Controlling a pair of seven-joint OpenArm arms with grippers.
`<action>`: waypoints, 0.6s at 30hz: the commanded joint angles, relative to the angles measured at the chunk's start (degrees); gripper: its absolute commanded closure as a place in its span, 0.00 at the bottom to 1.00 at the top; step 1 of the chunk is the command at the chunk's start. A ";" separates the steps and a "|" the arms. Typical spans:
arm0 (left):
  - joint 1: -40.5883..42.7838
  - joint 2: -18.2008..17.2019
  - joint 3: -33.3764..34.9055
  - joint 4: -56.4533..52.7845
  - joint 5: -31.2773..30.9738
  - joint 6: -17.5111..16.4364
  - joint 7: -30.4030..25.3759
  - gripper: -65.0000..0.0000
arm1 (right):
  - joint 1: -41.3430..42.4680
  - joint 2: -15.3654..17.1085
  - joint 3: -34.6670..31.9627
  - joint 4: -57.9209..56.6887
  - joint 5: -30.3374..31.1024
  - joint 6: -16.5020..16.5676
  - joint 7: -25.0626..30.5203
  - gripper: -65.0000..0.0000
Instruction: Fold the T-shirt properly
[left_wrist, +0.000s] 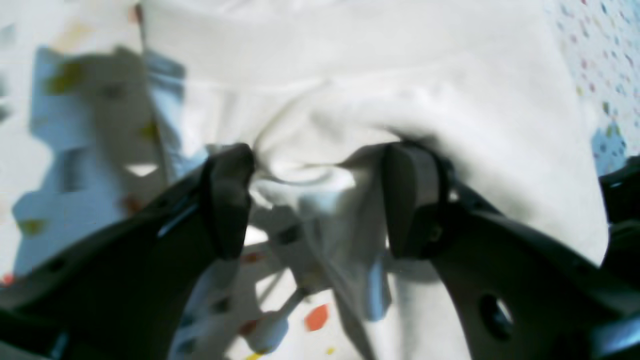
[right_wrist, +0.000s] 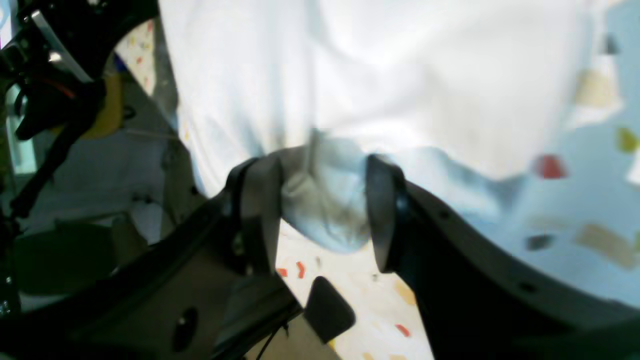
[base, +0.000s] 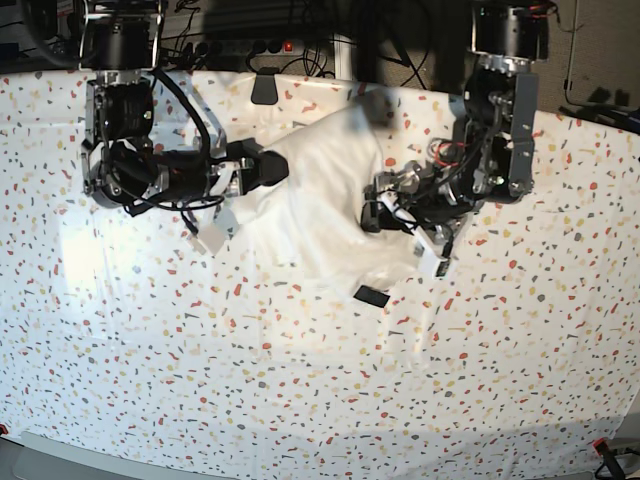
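Note:
The white T-shirt (base: 322, 205) lies crumpled in the middle of the speckled table cover, held up between both arms. Its print does not show. My left gripper (base: 376, 214) is at the shirt's right edge. In the left wrist view it (left_wrist: 317, 200) is shut on a bunched fold of the shirt (left_wrist: 350, 90). My right gripper (base: 268, 166) is at the shirt's upper left edge. In the right wrist view it (right_wrist: 322, 215) is shut on a wad of the shirt (right_wrist: 380, 75), a little above the cover.
A small black flat piece (base: 372, 296) lies on the shirt's lower edge. A black clamp (base: 263, 90) sits at the table's back edge. Cables and equipment run behind the table.

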 joint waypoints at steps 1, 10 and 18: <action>-1.33 0.92 0.11 0.74 0.37 -0.61 -0.50 0.39 | 0.72 0.46 -0.07 1.09 2.45 0.28 -0.13 0.56; -4.83 3.89 1.16 0.74 6.01 -1.86 -0.44 0.39 | 0.59 0.48 -0.35 1.14 8.96 0.28 -1.62 0.56; -8.74 3.67 2.25 0.96 6.19 -1.86 4.04 0.39 | 1.68 0.96 1.62 1.40 8.26 0.28 1.09 0.56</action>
